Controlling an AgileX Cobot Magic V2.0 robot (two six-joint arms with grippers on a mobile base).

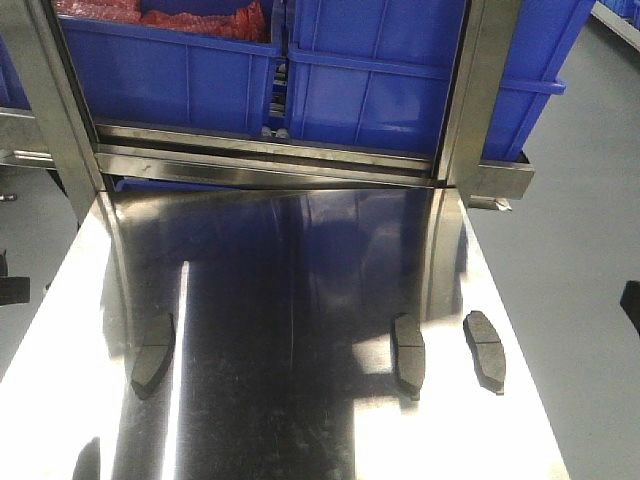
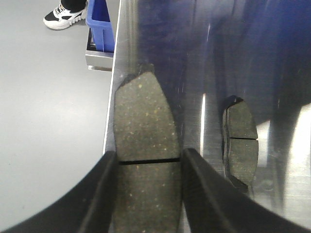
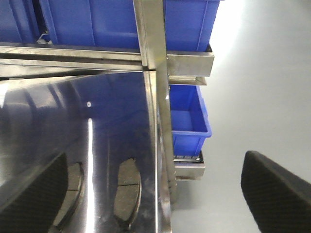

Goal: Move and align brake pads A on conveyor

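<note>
Three brake pads lie on the shiny steel tabletop (image 1: 300,260): one at the left (image 1: 153,355) and two at the right (image 1: 408,353) (image 1: 484,350). In the left wrist view my left gripper (image 2: 148,194) is shut on a further brake pad (image 2: 145,126), its fingers (image 2: 99,194) pressing both long sides at the cross groove, over the table's left edge. Another pad (image 2: 240,141) lies to its right. My right gripper (image 3: 154,194) is open wide above the table's right edge, with two pads (image 3: 127,191) (image 3: 73,187) below and left of it. The conveyor is this steel tabletop.
Blue bins (image 1: 170,70) (image 1: 380,90) sit on a steel rack behind the table, with upright posts (image 1: 475,90) at its far corners. A lower blue bin (image 3: 189,116) hangs off the right side. A person's shoe (image 2: 63,17) stands on the grey floor at the left.
</note>
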